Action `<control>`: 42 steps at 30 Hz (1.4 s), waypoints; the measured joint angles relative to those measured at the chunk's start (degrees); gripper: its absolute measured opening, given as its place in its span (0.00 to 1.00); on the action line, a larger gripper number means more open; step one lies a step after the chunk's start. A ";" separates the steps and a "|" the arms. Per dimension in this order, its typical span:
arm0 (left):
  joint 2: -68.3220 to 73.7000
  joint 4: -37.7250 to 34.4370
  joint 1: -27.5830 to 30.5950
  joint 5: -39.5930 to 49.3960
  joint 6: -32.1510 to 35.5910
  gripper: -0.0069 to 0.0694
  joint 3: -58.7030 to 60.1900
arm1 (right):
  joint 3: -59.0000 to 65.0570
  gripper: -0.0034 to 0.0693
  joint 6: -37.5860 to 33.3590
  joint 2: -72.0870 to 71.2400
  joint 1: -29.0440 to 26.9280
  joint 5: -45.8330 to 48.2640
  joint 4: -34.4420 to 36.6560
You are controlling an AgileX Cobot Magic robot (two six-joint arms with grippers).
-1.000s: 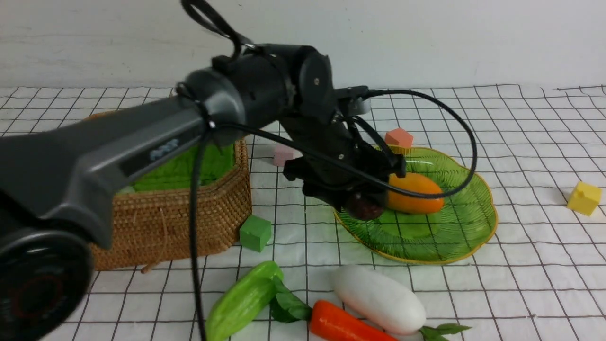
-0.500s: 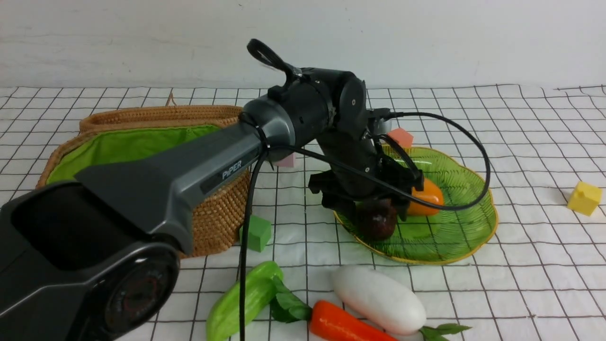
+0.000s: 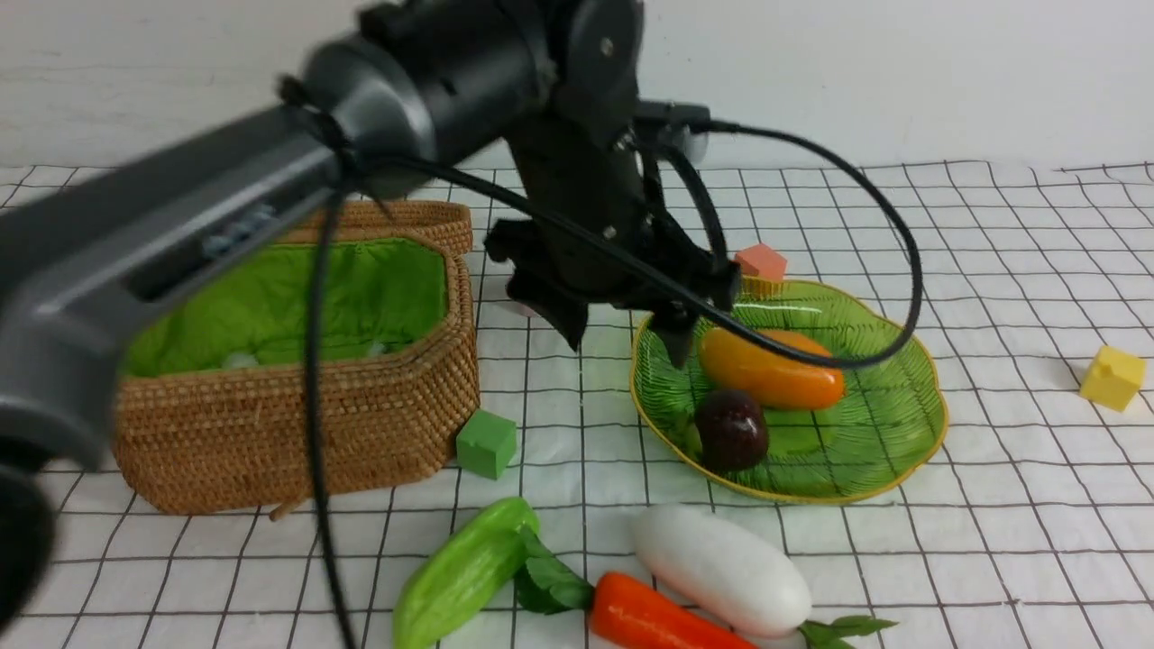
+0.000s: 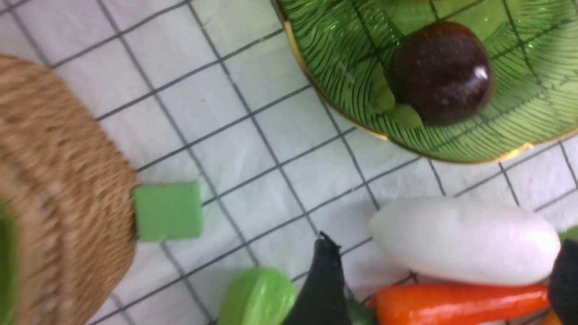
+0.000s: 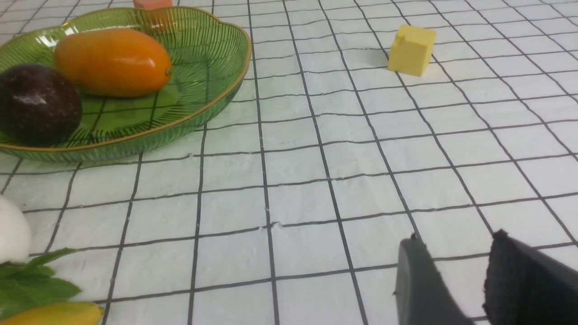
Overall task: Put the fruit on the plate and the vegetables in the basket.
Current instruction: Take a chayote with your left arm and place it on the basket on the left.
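The mango (image 3: 771,368) and the dark purple ball (image 3: 731,430) lie on the green plate (image 3: 929,433), side by side. My left gripper (image 3: 624,338) hangs open and empty above the plate's left edge. In the left wrist view the ball (image 4: 440,72) sits in the plate (image 4: 343,58), beyond my open gripper (image 4: 445,243). The cucumber (image 3: 464,572), carrot (image 3: 658,617) and white radish (image 3: 721,568) lie on the cloth in front. The wicker basket (image 3: 297,424) stands open at the left. My right gripper (image 5: 455,237) is open and empty over bare cloth, out of the front view.
A green cube (image 3: 487,442) sits beside the basket's right corner. An orange-pink cube (image 3: 760,261) lies behind the plate. A yellow cube (image 3: 1113,377) lies far right. The left arm's cable loops over the plate.
My left gripper has let go of the purple ball, which now rests on the plate. The gripper has lifted up and back to the left.
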 joint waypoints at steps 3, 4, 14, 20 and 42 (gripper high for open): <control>-7.75 3.12 0.00 0.36 0.41 0.83 8.05 | 0.00 0.38 0.00 0.00 0.00 0.00 0.00; -10.58 4.55 0.00 0.49 0.41 0.82 11.94 | 0.00 0.38 0.00 0.00 0.00 0.00 0.00; -13.08 9.08 0.06 -14.76 -2.65 0.79 41.59 | 0.00 0.38 0.00 0.00 0.00 0.00 0.00; -8.38 13.48 0.06 -21.55 -5.11 0.79 45.56 | 0.00 0.38 0.00 0.00 0.00 0.00 0.00; -22.93 13.04 0.96 -1.87 3.87 0.66 38.89 | 0.00 0.38 0.00 0.00 0.00 0.00 0.00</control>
